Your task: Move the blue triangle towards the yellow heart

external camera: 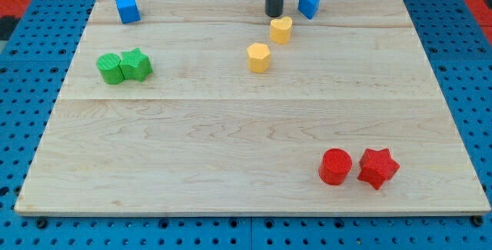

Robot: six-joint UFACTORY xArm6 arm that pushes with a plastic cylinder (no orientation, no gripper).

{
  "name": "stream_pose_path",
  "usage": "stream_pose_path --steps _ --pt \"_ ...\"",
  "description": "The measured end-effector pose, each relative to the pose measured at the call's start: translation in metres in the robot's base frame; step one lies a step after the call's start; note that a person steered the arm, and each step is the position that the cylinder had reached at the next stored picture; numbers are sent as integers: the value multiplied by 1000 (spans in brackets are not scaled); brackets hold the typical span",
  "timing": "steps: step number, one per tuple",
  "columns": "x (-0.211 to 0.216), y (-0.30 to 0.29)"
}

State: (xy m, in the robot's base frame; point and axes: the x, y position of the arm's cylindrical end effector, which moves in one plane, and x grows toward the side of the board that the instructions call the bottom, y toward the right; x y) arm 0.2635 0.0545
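Note:
The blue triangle [309,4] sits near the view's top edge of the wooden board, right of centre. The yellow heart [281,29] lies just below and to the left of it, a short gap apart. My tip [274,14] is the lower end of the dark rod, standing between them: left of the blue triangle and just above the yellow heart, touching neither as far as I can tell.
A yellow hexagon [259,57] lies below-left of the heart. A blue cube [127,8] is at the top left. A green cylinder [110,68] and green star [136,65] touch at the left. A red cylinder [336,166] and red star [377,167] sit at the bottom right.

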Motion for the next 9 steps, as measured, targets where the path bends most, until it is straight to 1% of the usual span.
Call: stream_pose_path --steps 1,2,3,4,5,6,7,8,9 --pt "72 -9" --pt "65 -25" --pt "14 -53" --pt "-40 -46" --pt "-71 -4" --pt "-47 67" --pt "24 66" --pt "4 65" --pt "-20 35"
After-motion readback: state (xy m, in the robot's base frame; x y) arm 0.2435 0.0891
